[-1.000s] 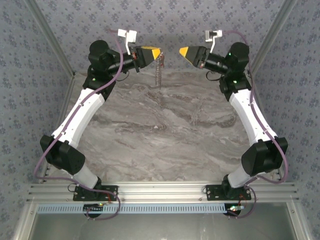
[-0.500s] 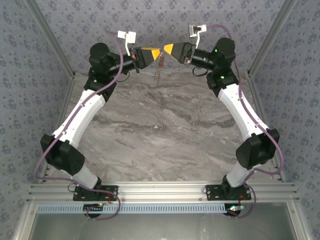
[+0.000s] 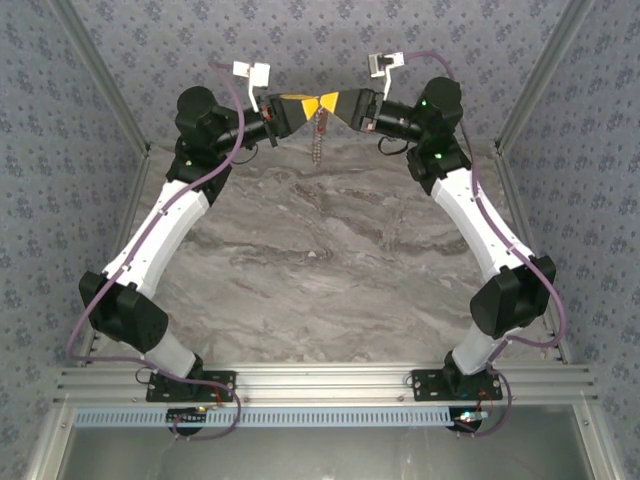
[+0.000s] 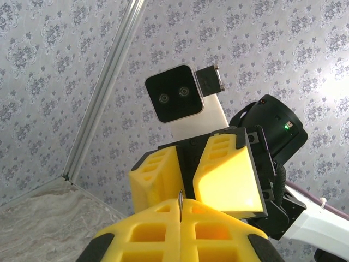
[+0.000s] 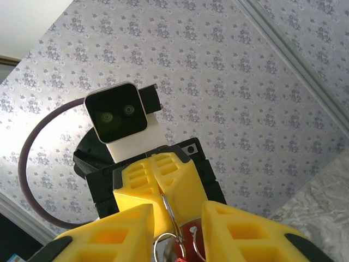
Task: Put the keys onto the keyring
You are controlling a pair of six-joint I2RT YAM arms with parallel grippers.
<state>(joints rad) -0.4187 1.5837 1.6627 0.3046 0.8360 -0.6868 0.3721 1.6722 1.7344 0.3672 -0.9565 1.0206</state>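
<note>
The keyring (image 3: 317,135), a thin grey metal loop, hung in the air at the 12 o'clock end of the marble table (image 3: 320,260), its lower length dangling free and well above the surface. In the right wrist view its upper end ran straight into the seam of the left gripper (image 3: 308,104), whose yellow fingers were pressed flat together on it. The left wrist view showed the same thing from behind: a sliver of wire standing up from that closed seam.

The key (image 5: 189,240), a tiny red tab, sat at the 5 o'clock side of the loop's near end, with a couple of small wire rings just beside it at 7 o'clock. All of this lay in the gap of the right gripper (image 3: 330,103), which faced the left one tip to tip from the 3 o'clock side. Its fingers stood a narrow way apart. The pads did not press on the key but merely flanked it.

I judged this to be the handover step, with one arm steadying the loop and the other coming in empty to take it. Next I would need a firm pinch on the loop's upper end with the right gripper, then a release of the loop from the left grip.
</note>
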